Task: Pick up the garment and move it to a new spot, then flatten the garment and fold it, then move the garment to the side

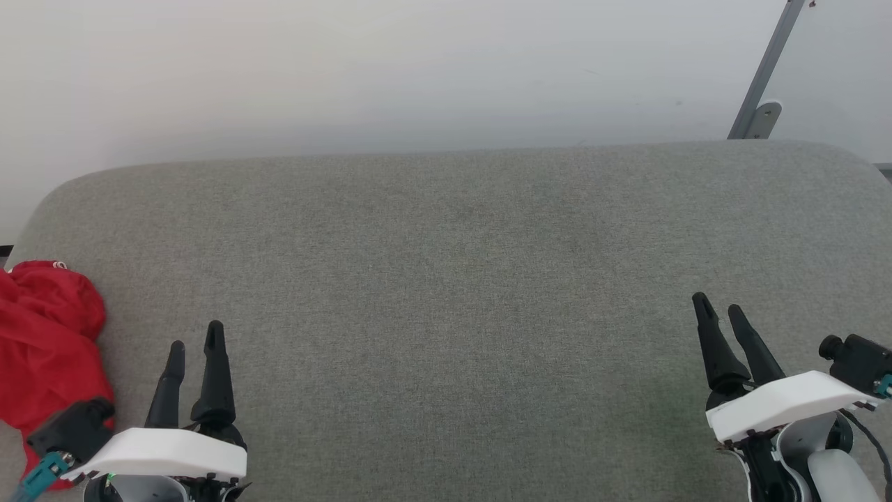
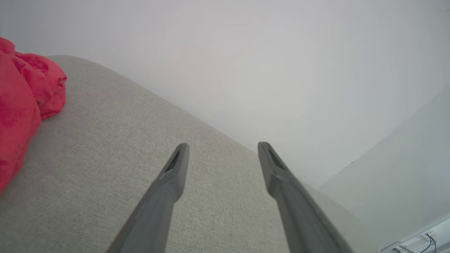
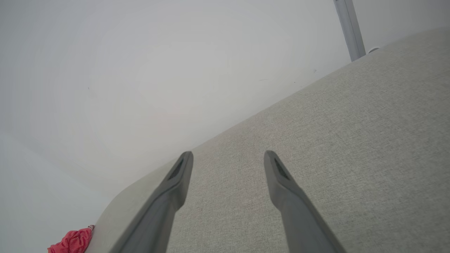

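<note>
Left gripper (image 1: 195,336), right gripper (image 1: 717,304) gape empty over grey fabric surface (image 1: 446,279) — white wall (image 1: 348,70) behind, garment (image 1: 42,335) far left

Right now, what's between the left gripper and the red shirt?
Just bare grey cushion between the left gripper and red shirt, clearest in the left wrist view.

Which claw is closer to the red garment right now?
The left claw: the crumpled red garment lies just beside it, while the right claw is across the grey surface.

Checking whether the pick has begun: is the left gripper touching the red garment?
Apart. The left wrist view shows bare grey cushion between the open left gripper and the crumpled garment.
</note>
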